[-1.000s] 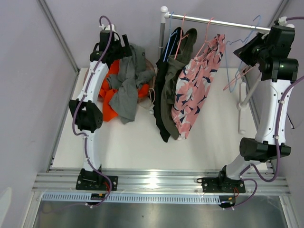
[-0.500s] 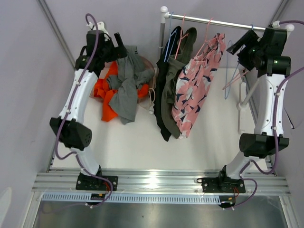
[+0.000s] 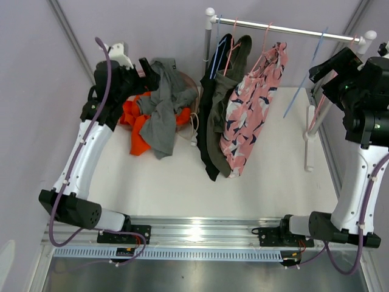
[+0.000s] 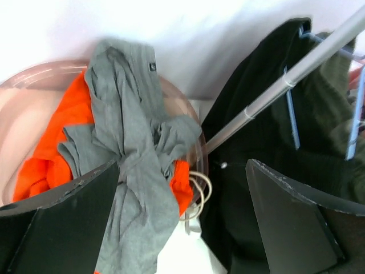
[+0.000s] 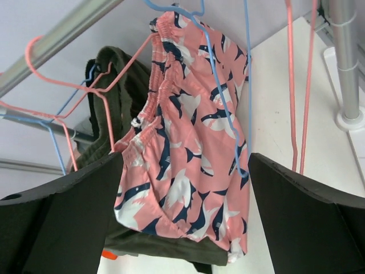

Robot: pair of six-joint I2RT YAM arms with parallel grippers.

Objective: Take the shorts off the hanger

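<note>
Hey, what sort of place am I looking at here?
Probably a robot test cell in a lab, not a home: a left arm and right arm bolted to an aluminium rail, plain panel walls, and a small clothes rail with shorts hanging from it.

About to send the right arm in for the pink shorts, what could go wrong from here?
An empty blue hanger and an empty pink hanger dangle between the open right gripper and the pink shorts; it could snag the wires. The grey shorts drape over the basket rim and might slide out.
</note>
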